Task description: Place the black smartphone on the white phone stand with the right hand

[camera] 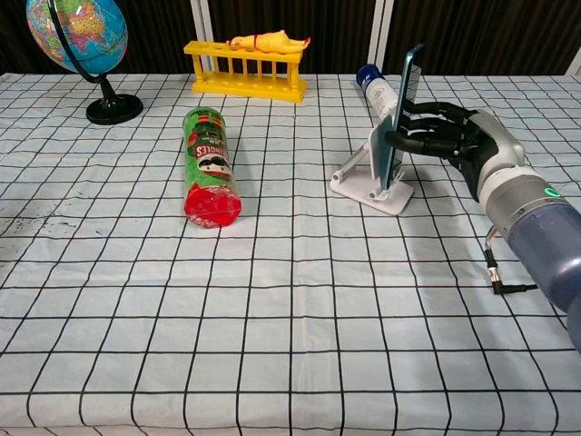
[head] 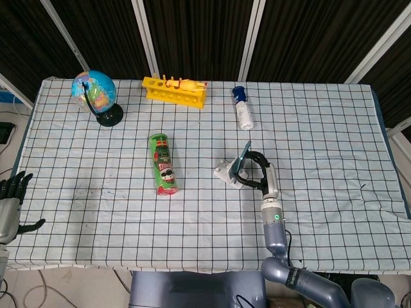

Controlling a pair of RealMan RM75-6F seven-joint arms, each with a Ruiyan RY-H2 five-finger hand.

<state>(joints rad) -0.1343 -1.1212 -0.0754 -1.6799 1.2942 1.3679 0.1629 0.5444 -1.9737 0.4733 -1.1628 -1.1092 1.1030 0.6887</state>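
Note:
The black smartphone point(camera: 400, 113) stands nearly upright, its lower edge down on the white phone stand point(camera: 370, 177) and its back against the stand's plate. My right hand point(camera: 451, 134) grips the phone from the right side, fingers curled around its edge. From above, the head view shows the phone point(head: 243, 158), stand point(head: 226, 172) and right hand point(head: 260, 174) close together at mid-table. My left hand point(head: 9, 199) hangs off the table's left edge, fingers apart and holding nothing.
A green chip can point(camera: 210, 165) lies on its side left of the stand. A white and blue bottle point(camera: 376, 88) lies behind the stand. A yellow rack point(camera: 245, 71) with a toy on top and a globe point(camera: 83, 41) stand at the back.

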